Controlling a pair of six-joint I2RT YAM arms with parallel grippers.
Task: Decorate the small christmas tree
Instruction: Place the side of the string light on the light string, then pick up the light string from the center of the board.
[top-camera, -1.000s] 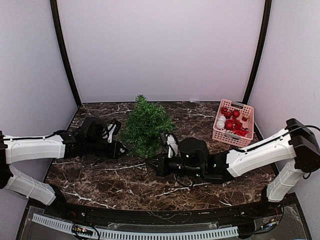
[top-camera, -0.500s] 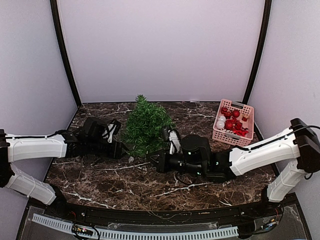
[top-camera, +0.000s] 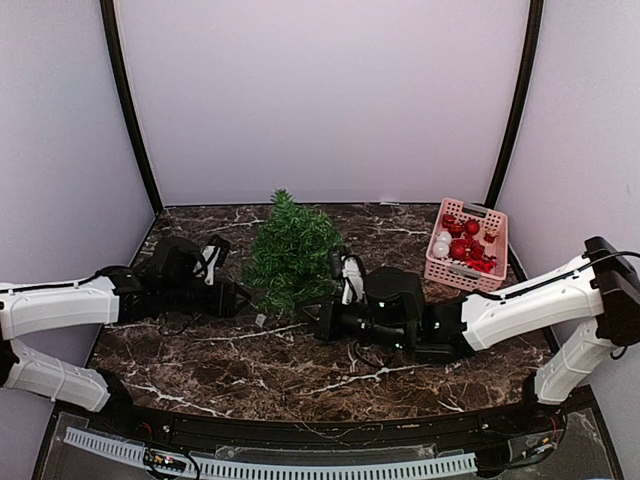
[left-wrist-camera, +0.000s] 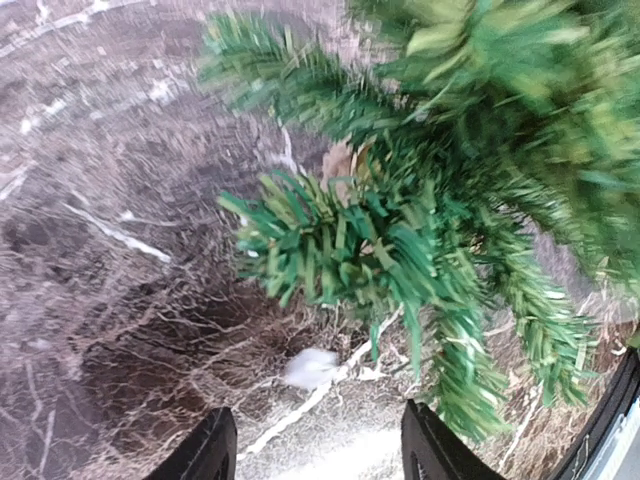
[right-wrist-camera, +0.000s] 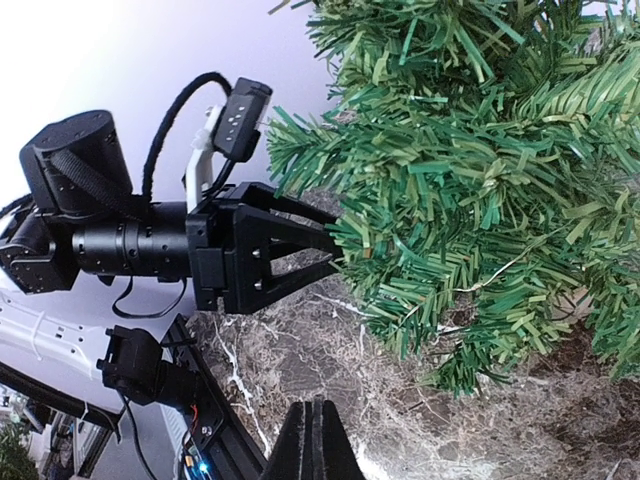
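Observation:
The small christmas tree (top-camera: 290, 255) stands upright at the back middle of the marble table, its green branches filling the left wrist view (left-wrist-camera: 420, 230) and the right wrist view (right-wrist-camera: 480, 170). My left gripper (top-camera: 243, 297) hovers low just left of the tree, open (left-wrist-camera: 315, 455), with nothing between its fingers (left-wrist-camera: 205, 452). A small white thing (top-camera: 260, 320) hangs by the lowest branches (left-wrist-camera: 310, 367). My right gripper (top-camera: 310, 318) is shut and empty (right-wrist-camera: 312, 440), pointing at the tree's foot from the right, facing the left gripper (right-wrist-camera: 290, 245).
A pink basket (top-camera: 440, 268) holding red and white ornaments (top-camera: 462, 243) sits at the back right. Both arms lie low across the table's middle. Grey walls enclose the table on three sides.
My left gripper has opened and drawn back a little from the tree. The small white thing now hangs near the tree's lowest branches. The right gripper edged slightly up.

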